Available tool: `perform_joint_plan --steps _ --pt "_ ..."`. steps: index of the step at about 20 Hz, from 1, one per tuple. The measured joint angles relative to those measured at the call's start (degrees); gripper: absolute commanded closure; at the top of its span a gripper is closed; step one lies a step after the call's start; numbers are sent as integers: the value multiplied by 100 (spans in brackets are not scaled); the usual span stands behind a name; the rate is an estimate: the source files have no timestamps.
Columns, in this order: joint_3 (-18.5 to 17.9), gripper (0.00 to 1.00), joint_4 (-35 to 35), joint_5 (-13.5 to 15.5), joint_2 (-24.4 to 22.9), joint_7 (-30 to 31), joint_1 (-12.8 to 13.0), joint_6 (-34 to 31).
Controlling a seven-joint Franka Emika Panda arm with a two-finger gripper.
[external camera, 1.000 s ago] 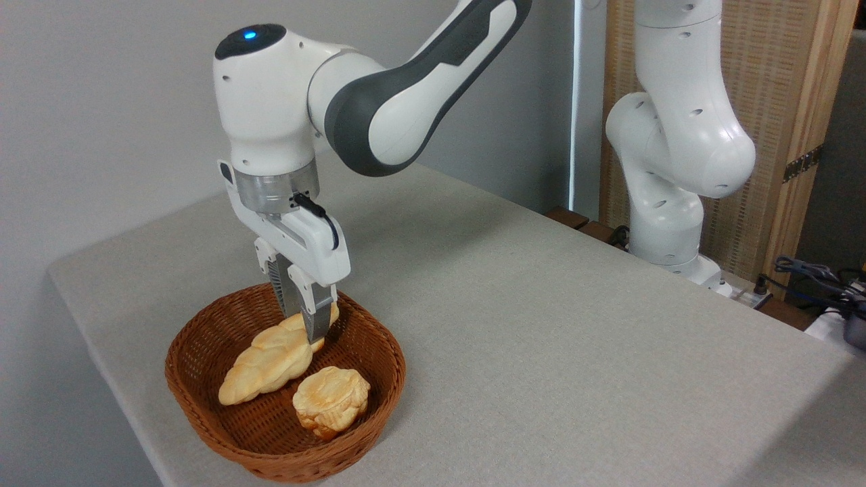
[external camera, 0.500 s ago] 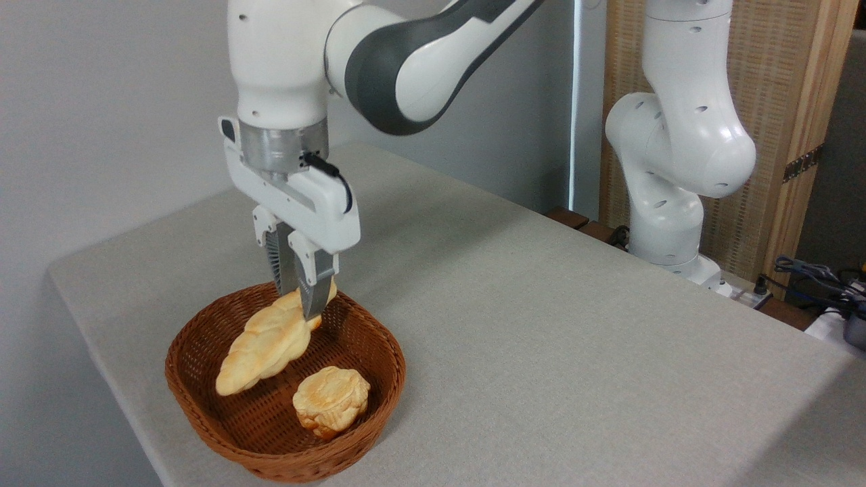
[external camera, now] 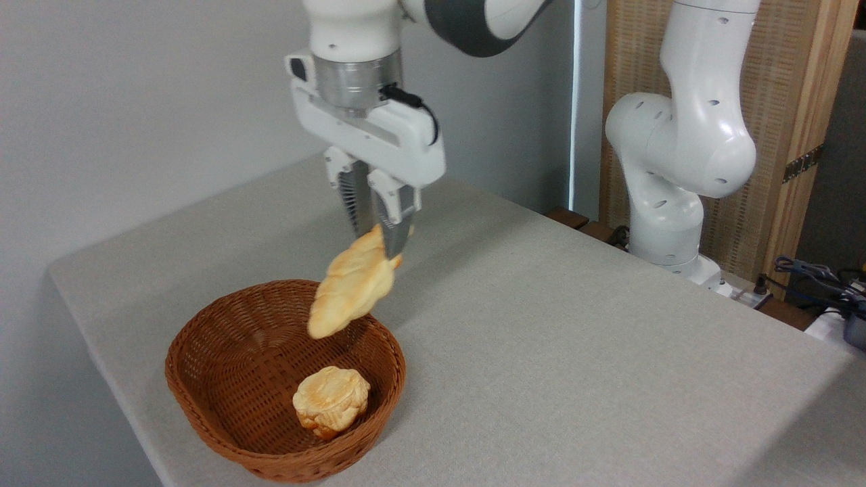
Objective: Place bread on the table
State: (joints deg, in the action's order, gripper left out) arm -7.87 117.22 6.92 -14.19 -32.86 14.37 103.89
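1. I see the table (external camera: 575, 338) stretching wide and bare to the right of the basket (external camera: 223, 419); that open grey surface is where the load has to end up.
2. The biggest change: a second ago the bread (external camera: 352, 287) lay in the basket beside the bun (external camera: 331, 400); now it hangs in the air, clear above the basket's far rim and shifted right.
3. I read that as the lift being done and the carry begun, with the set-down not yet made.
4. The bun remains alone on the basket floor, apart from the loaf.
5. My gripper (external camera: 379, 240) is clamped on the loaf's upper end, fingers drawn close with only the bread's thickness between them.
6. The loaf dangles tilted, its free end drooping down-left, touching nothing. Held by one tip like this, I judge it could swing or slip.
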Motion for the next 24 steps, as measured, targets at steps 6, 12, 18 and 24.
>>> perform_joint_plan --steps 6,12,18,24 --pt "3 0 759 10 -482 -8 203 -675" --pt "22 0 1045 12 -364 -8 625 -678" --pt "163 0 1043 12 -164 -8 696 -563" --pt "154 0 878 7 -171 -8 683 -98"
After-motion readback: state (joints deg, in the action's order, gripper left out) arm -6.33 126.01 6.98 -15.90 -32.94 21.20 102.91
